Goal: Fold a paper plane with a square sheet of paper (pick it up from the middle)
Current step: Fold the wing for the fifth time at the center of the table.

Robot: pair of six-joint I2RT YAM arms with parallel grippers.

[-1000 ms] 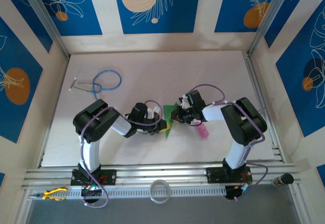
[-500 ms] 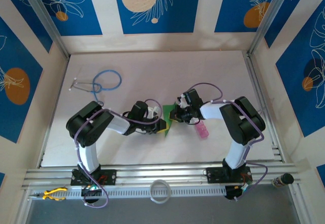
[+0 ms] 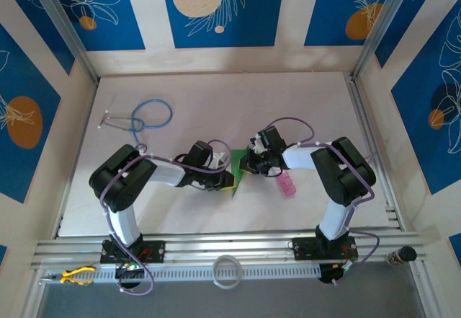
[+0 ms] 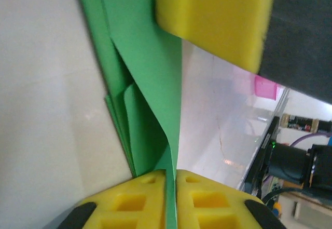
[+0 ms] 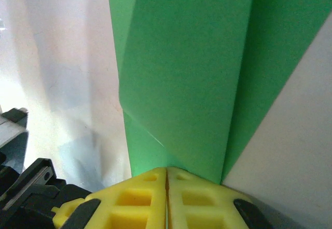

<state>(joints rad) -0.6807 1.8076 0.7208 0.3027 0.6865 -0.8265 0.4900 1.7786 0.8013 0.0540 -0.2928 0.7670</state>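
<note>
Where the two arms reach inward over the middle of the bench (image 3: 216, 94), the left end effector (image 3: 225, 179) and the right end effector (image 3: 249, 164) meet on the sheet of paper (image 3: 236, 159). The sheet is bright green, folded into a narrow shape, and sits between the two end effectors.

Left wrist view: the left end effector (image 4: 171, 187) is slightly open around the sheet of paper (image 4: 148, 57). A thin green edge runs down between its two yellow fingers (image 4: 129, 205). Above the fingers, the sheet shows several overlapping layers with slanted creases. A yellow finger (image 4: 212, 16) of the right end effector lies over the upper part of the sheet. The pink bottle (image 4: 265, 88) lies on the bench beyond it.

Right wrist view: the right end effector (image 5: 167, 185) is closed, its yellow fingers (image 5: 129, 203) pressed together on one end of the sheet of paper (image 5: 187, 73). From the grip the sheet spreads as a broad curved fold, one layer over another.

Top view: the pink bottle (image 3: 287, 185) lies just beside the right arm, apart from the sheet. A stethoscope (image 3: 148, 115) lies at the far left of the bench, its lower end close beside the left arm. Whether the sheet touches the bench cannot be told.
</note>
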